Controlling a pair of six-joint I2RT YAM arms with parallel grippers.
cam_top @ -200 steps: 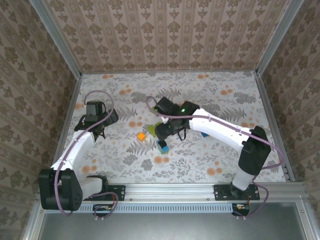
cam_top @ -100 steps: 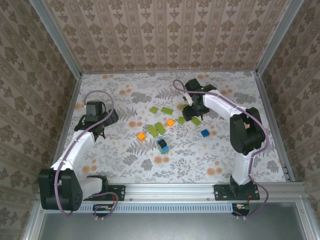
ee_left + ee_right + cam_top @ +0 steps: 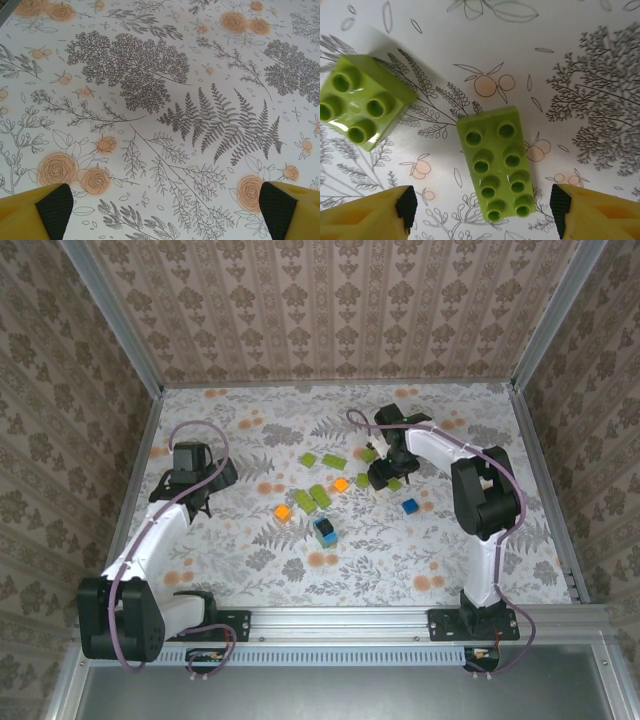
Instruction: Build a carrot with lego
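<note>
Worktop [image 3: 250,570]: flat sheet, matt, printed with grey ferns and orange roses.

Lego bricks [image 3: 321,496]: glossy moulded plastic with round studs, loose around the centre of the worktop. Most are lime green. Two orange bricks [image 3: 283,511] lie apart from each other. A single blue brick [image 3: 410,506] sits toward the right edge. A small stack [image 3: 324,531], blue on top with dark and lime parts, stands nearest the near edge.

Right gripper [image 3: 483,207]: jaws spread wide, holding nothing. Its black pads [image 3: 406,205] flank a lime 2x4 brick [image 3: 497,162] without touching it. A lime 2x2 brick [image 3: 362,102] lies beside it, apart.

Left gripper [image 3: 165,205]: near the left edge, jaws wide, holding nothing, over bare sheet.
</note>
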